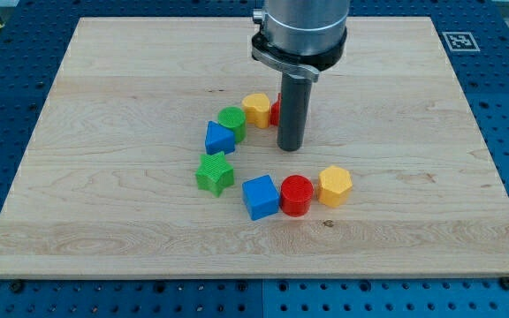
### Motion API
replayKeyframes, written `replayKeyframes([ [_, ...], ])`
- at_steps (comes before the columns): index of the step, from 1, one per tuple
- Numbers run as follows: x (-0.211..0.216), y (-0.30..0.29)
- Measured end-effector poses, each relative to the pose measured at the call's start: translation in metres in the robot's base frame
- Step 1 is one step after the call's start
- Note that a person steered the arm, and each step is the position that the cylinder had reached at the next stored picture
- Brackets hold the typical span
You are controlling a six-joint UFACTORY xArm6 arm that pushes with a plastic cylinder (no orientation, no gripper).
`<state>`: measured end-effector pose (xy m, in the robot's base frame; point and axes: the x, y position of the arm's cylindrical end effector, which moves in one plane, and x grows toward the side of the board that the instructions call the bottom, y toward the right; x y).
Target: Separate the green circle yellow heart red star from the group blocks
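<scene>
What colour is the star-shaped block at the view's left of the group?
Green; the green star-shaped block shows clearly in the camera view.

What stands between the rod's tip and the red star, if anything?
Nothing visible. My tip stands right beside the red star, whose larger part the rod hides. The yellow heart and green circle lie further to the view's left.

Grey metal arm housing point(300, 26), black collar, dark straight rod, my tip point(290, 147).

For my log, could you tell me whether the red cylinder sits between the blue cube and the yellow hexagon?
Yes, the red cylinder sits between the blue cube and yellow hexagon.
</scene>
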<state>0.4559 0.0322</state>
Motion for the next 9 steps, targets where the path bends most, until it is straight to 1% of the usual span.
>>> replayKeyframes([
  [3, -0.032, -0.120],
  [4, -0.028, -0.117],
  [5, -0.019, -0.061],
  [6, -0.048, -0.036],
  [7, -0.086, -0.036],
  [8, -0.086, -0.028],
  [9, -0.063, -0.027],
])
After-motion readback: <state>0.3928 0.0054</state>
